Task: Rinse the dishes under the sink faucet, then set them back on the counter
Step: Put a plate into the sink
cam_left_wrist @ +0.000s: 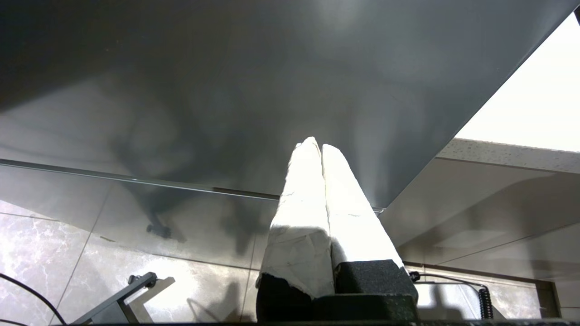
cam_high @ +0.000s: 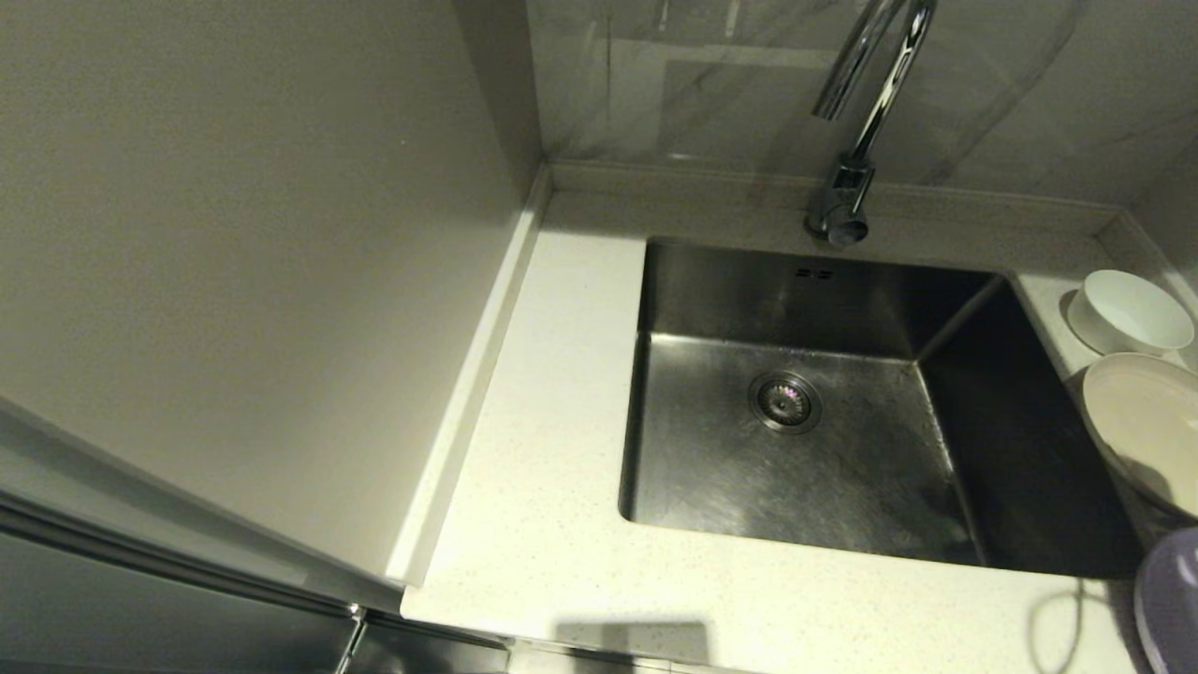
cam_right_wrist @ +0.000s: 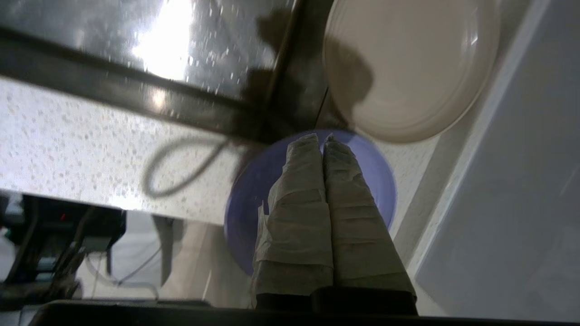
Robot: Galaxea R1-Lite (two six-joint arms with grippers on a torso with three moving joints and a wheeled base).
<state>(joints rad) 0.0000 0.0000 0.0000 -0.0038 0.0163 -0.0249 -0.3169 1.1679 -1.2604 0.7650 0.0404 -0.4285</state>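
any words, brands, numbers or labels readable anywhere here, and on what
None can be read.
faucet: bare chrome, no brand showing.
sink: no stamp or mark showing.
white bowl, cream plate, lilac plate: all plain.
Tape-wrapped fingers of the right gripper: no print.

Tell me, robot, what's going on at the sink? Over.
Left gripper shut, parked low by the cabinet. Right gripper shut, above lilac plate. Bowl, beige plate on counter. Sink empty, faucet dry.

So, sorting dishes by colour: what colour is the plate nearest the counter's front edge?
Pale lilac-purple plate, clearest in the right wrist view.
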